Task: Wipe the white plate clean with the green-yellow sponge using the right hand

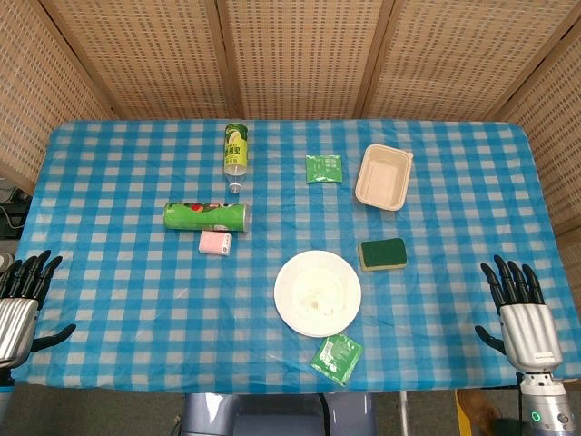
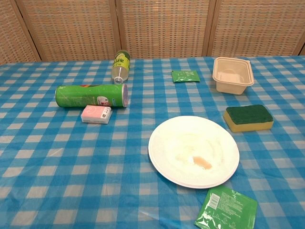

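Note:
The white plate (image 1: pixel 318 292) (image 2: pixel 193 150) lies near the table's front middle, with a small orange smear on it. The green-yellow sponge (image 1: pixel 382 254) (image 2: pixel 249 118) rests green side up just right of and behind the plate. My right hand (image 1: pixel 521 318) hovers at the table's front right corner, fingers spread and holding nothing, well right of the sponge. My left hand (image 1: pixel 20 304) is at the front left edge, fingers apart and empty. Neither hand shows in the chest view.
A green chip can (image 1: pixel 206 216) lies on its side at the left, a pink packet (image 1: pixel 215 242) before it. A bottle (image 1: pixel 236 154) lies behind. A beige tray (image 1: pixel 384 176) and green sachet (image 1: pixel 324 168) sit at the back; another sachet (image 1: pixel 337 358) lies before the plate.

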{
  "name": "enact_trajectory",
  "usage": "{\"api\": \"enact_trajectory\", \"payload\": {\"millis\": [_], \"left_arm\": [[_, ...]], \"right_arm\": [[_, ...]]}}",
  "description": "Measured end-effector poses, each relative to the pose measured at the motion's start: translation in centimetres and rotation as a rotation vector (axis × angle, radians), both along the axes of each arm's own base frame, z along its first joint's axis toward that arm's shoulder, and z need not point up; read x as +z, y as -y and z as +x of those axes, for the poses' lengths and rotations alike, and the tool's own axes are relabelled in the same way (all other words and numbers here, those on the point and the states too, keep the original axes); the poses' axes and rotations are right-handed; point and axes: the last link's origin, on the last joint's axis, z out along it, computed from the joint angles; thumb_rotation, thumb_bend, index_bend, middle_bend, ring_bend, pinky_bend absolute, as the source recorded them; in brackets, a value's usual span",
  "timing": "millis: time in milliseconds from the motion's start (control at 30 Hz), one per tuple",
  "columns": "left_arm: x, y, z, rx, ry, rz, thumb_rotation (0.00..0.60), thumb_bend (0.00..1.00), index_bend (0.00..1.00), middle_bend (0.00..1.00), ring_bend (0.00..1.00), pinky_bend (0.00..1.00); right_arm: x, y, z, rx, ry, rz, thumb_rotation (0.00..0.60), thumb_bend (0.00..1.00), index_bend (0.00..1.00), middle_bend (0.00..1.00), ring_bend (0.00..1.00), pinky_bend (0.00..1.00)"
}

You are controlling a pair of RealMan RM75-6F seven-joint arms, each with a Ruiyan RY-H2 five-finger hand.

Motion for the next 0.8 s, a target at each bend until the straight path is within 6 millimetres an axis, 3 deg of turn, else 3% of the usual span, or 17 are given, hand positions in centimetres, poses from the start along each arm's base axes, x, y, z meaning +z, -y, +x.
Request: {"api": "enact_trajectory", "payload": {"millis": [267, 433, 667, 800], "left_arm": [[0.0, -0.1, -0.1, 0.006, 0.002, 0.005, 0.600, 0.00, 0.00, 0.00, 0.00, 0.00], [0.0, -0.5, -0.3, 0.014, 0.002, 0.008, 0.600, 0.00, 0.00, 0.00, 0.00, 0.00], [0.0, -1.7, -0.8, 0.048, 0.006, 0.019, 0.600, 0.00, 0.00, 0.00, 0.00, 0.00], [-0.2, -2.4, -1.4, 0.082, 0.005, 0.017, 0.600, 0.00, 0.00, 0.00, 0.00, 0.00]], "right_arm": [[-0.4, 0.2, -0.2, -0.025, 0.010, 0.020, 0.600, 0.00, 0.00, 0.00, 0.00, 0.00], [-1.1, 1.4, 0.2, -0.012, 0.013, 0.076, 0.600, 0.00, 0.02, 0.00, 0.00, 0.00], [-2.9, 6.3, 2.5, 0.066, -0.019, 0.245, 0.600, 0.00, 0.09, 0.05, 0.00, 0.00], [-4.8, 10.2, 5.3, 0.131, -0.041, 0.373, 0.600, 0.00, 0.12, 0.11, 0.05, 0.13]]}}
